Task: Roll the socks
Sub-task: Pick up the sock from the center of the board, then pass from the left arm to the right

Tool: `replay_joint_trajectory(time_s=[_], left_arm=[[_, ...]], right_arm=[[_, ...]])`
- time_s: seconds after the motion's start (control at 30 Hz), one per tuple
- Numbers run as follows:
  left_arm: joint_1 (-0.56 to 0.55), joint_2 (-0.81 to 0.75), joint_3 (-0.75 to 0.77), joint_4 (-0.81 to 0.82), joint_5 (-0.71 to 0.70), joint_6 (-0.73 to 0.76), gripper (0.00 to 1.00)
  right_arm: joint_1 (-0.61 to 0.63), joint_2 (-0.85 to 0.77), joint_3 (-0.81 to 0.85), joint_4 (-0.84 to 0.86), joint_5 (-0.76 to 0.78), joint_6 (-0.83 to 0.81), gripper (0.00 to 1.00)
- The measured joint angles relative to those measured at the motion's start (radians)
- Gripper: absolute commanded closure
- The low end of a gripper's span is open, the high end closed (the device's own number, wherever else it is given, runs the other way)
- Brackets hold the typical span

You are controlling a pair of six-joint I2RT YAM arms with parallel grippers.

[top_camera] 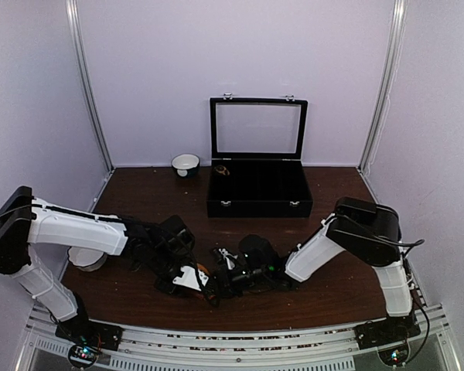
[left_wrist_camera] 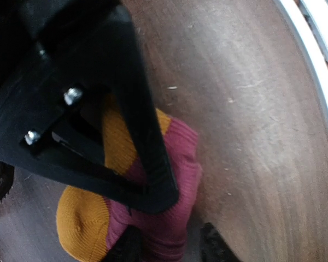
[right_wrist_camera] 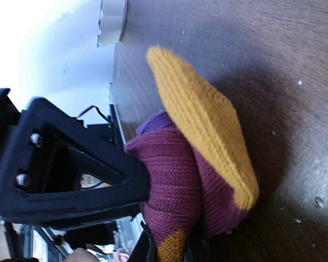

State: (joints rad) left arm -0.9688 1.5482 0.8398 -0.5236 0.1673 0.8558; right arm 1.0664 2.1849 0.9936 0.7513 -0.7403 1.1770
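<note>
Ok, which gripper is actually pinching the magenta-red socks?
The right gripper: the magenta-red socks bunch out from between its fingertips. The left gripper shows two parted fingertips at the magenta-red fabric; whether it grips is unclear.

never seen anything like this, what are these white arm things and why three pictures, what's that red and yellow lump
These are two robot arms bolted at the near edge of a brown table. The wide picture comes from a fixed camera above and behind them. The other two come from cameras on each wrist, so each shows its own black fingers up close.

The lump is a magenta-red sock with orange toes, part of a sock-rolling job. The left gripper and the right gripper both press on it; the right one looks shut on the fabric, the left only partly closed.

Farther back stand a black case with its glass lid up and a small white bowl.
</note>
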Motion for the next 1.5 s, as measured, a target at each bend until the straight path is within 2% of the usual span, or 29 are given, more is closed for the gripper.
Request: replay_joint_trajectory(time_s=[0.07,0.1,0.13,0.17,0.2,0.37,0.4,0.43,0.47,0.6,0.7,0.83,0.93,1.03,1.23,1.37,1.5], left_arm=[[-0.007,0.008,0.000,0.020,-0.019,0.002,0.83],[-0.009,0.010,0.000,0.030,-0.027,-0.001,0.90],[-0.010,0.010,0.000,0.043,-0.035,0.004,0.93],[-0.010,0.011,0.001,0.046,-0.039,-0.005,0.97],[-0.010,0.013,0.002,0.048,-0.042,-0.002,1.00],[0.004,0.034,0.045,-0.005,-0.023,-0.021,1.00],[0.021,0.035,0.061,-0.028,0.002,-0.026,1.00],[0.048,0.035,0.082,-0.055,0.035,-0.032,1.00],[0.077,0.035,0.102,-0.080,0.063,-0.037,1.00],[0.238,0.035,0.223,-0.206,0.241,-0.051,1.00],[0.312,0.036,0.311,-0.299,0.356,-0.060,1.00],[0.326,0.055,0.409,-0.416,0.490,-0.073,1.00],[0.326,0.099,0.484,-0.514,0.586,-0.068,1.00],[0.328,0.151,0.542,-0.620,0.660,-0.038,1.00],[0.328,0.187,0.587,-0.741,0.728,-0.003,1.00],[0.328,0.185,0.591,-0.733,0.728,-0.052,1.00],[0.328,0.180,0.585,-0.700,0.711,-0.107,1.00]], right_arm=[[-0.003,0.010,-0.017,0.068,-0.003,0.052,0.84],[-0.004,0.016,-0.026,0.108,-0.005,0.082,0.80],[-0.006,0.022,-0.035,0.145,-0.007,0.111,0.71],[-0.006,0.025,-0.039,0.163,-0.007,0.129,0.57],[-0.007,0.028,-0.045,0.182,-0.008,0.148,0.49],[-0.011,0.021,-0.088,0.259,-0.006,0.179,0.37],[-0.013,0.007,-0.103,0.256,0.000,0.170,0.29],[-0.014,-0.015,-0.124,0.241,0.013,0.146,0.08],[-0.014,-0.045,-0.144,0.215,0.027,0.119,0.01],[-0.013,-0.215,-0.197,-0.003,0.145,-0.080,0.00],[-0.014,-0.330,-0.240,-0.171,0.267,-0.223,0.00],[0.006,-0.491,-0.257,-0.445,0.510,-0.406,0.00],[0.074,-0.613,-0.240,-0.608,0.750,-0.530,0.00],[0.139,-0.731,-0.229,-0.666,0.901,-0.599,0.00],[0.103,-0.845,-0.235,-0.588,0.767,-0.819,0.00],[0.119,-0.843,-0.214,-0.585,0.659,-0.926,0.00],[0.142,-0.790,-0.105,-0.589,0.578,-0.961,0.00]])
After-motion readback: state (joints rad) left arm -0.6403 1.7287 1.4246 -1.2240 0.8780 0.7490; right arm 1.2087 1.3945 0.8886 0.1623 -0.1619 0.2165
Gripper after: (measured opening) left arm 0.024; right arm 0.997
